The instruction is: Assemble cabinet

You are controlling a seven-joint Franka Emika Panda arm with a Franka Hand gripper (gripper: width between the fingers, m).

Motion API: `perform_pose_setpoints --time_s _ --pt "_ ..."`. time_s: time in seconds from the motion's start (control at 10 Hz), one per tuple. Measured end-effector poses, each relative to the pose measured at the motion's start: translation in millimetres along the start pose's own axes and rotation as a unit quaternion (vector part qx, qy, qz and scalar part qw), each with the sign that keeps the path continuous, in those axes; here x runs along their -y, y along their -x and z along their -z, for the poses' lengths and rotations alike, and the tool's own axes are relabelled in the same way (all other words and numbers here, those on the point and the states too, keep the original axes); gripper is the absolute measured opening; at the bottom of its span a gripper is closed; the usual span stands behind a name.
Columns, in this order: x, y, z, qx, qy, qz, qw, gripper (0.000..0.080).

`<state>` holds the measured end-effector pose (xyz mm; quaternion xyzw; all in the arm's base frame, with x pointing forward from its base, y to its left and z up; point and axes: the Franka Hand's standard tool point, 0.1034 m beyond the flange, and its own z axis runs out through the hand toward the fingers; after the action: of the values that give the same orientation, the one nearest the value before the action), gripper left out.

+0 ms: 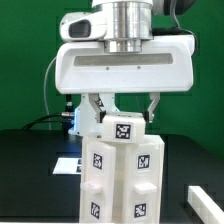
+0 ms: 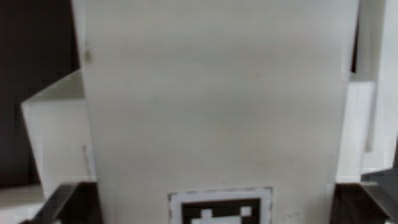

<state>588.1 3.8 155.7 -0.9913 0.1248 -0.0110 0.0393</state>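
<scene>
The cabinet (image 1: 120, 180) is a tall white box with black-and-white tags on its front, standing on the black table in the middle of the exterior view. A white tagged panel (image 1: 122, 129) sits at its top. My gripper (image 1: 123, 118) hangs straight above it, one finger on each side of that panel. In the wrist view the panel (image 2: 214, 100) fills the space between the two dark fingertips (image 2: 71, 205), which lie against its edges, and my gripper (image 2: 217, 205) is shut on it. The tag (image 2: 222, 208) shows at the panel's near end.
The marker board (image 1: 66, 166) lies on the table at the exterior view's left, behind the cabinet. A white flat part (image 1: 205, 196) lies at the lower right. A green backdrop stands behind the arm.
</scene>
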Motion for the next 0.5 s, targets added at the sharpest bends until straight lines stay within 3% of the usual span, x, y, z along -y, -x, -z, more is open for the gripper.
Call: perform_pose_setpoints --time_s 0.5 --pt "2.7 0.6 -0.3 0.001 -0.002 -0.155 0.988 0.0555"
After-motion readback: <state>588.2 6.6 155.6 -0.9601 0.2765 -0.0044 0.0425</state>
